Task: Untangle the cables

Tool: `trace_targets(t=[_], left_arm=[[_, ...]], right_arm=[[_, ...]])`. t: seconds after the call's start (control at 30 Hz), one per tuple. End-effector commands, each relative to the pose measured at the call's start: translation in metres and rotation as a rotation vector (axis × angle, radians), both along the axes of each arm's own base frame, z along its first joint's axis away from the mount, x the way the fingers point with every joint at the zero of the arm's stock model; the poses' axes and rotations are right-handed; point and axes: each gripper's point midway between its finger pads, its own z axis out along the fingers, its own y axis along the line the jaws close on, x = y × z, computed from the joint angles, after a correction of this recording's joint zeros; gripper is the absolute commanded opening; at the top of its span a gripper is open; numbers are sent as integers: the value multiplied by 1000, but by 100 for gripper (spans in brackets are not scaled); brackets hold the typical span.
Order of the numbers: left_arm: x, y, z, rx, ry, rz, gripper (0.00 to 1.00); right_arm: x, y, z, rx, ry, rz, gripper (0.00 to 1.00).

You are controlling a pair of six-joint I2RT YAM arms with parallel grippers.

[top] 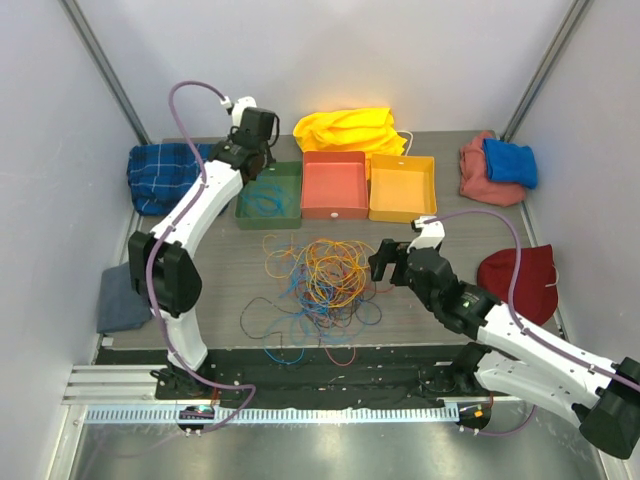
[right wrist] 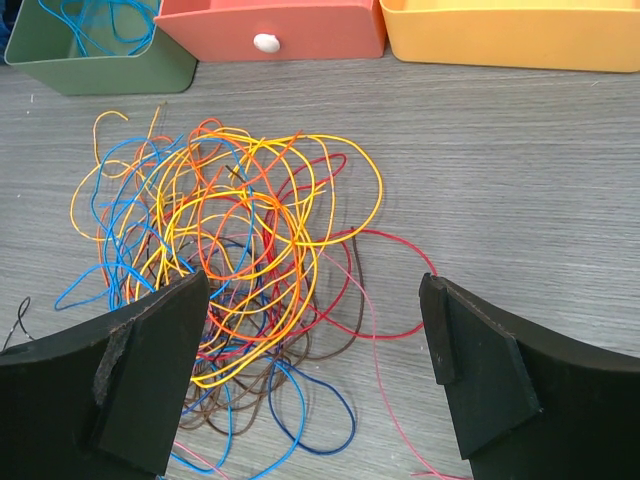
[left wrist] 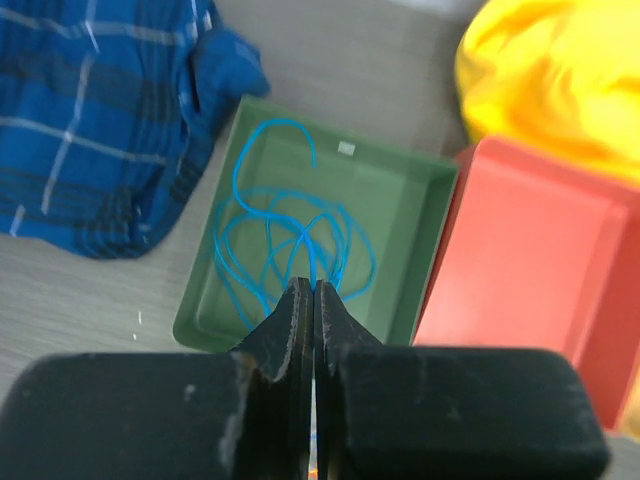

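Note:
The cables [top: 320,275] lie as a loose tangle of orange, yellow, blue, red and brown strands [right wrist: 240,230] on the middle of the table. One light-blue cable [left wrist: 270,240] lies coiled in the green tray [left wrist: 420,170] at the back left. My left gripper [left wrist: 314,290] hangs over that tray [top: 270,217], shut, and a curved blue strand runs into its tips. My right gripper [right wrist: 312,300] hovers open above the tangle's right side [top: 385,262]. Its fingers straddle red and pink strands without touching them.
A red tray [top: 333,212] and an orange tray [top: 402,213] stand in a row right of the green one. Cloths ring the table: yellow [top: 350,128] behind the trays, blue plaid [top: 165,175] left, pink [top: 478,180] and blue [top: 510,160] right, dark red [top: 520,275], grey [top: 122,300].

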Motion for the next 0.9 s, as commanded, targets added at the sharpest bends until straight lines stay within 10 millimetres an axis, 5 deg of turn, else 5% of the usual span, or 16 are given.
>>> trace_targets(t=[0.0,0.2,0.3,0.37,0.47,0.73,0.87], left_arm=[[-3,-19,-18,-47,23,-45,14],[-21,-10,-21,0,54,-30,88],[-33,-4,4,-20,2,-10,99],[-46,-5,25,-42,-40,-20,99],[-77,-21,20,-36,-18,-77,99],[-199,-75,-89,-117,259,-309,87],[-234,-93,-124,-118,334,-388,81]], right_arm=[[5,-1,10,13,-38,-19,96],[5,2,8,11,-29,-11,96],[5,3,7,12,-27,-10,96],[6,3,7,16,-27,-13,96],[7,-2,1,6,-17,-45,96],[10,-9,-7,3,-12,-102,96],[9,-1,-11,11,16,-76,96]])
